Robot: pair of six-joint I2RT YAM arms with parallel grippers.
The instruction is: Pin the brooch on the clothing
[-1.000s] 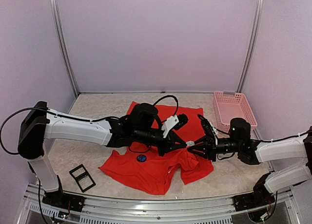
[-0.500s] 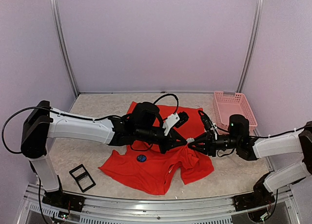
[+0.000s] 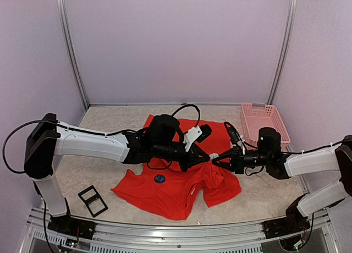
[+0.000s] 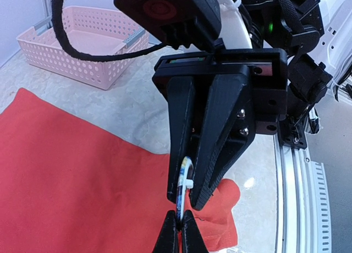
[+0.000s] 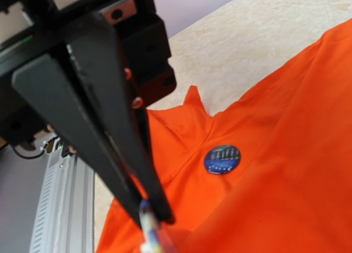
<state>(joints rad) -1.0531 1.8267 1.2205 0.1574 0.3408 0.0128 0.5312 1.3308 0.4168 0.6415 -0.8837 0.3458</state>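
Brooch, seen edge-on, spans the meeting tips. The left end effector is pinched shut on one end, and the right end effector is clamped narrowly around the other. The shirt lies directly beneath on the counter, its blue badge toward the left arm.

A bright red T-shirt bears a dark blue round badge. Far right, a pink perforated basket; near left, a black frame on the mottled beige table.

Red T-shirt lies rumpled on the surface; a round blue brooch sits on it, a second brooch held edge-on above.
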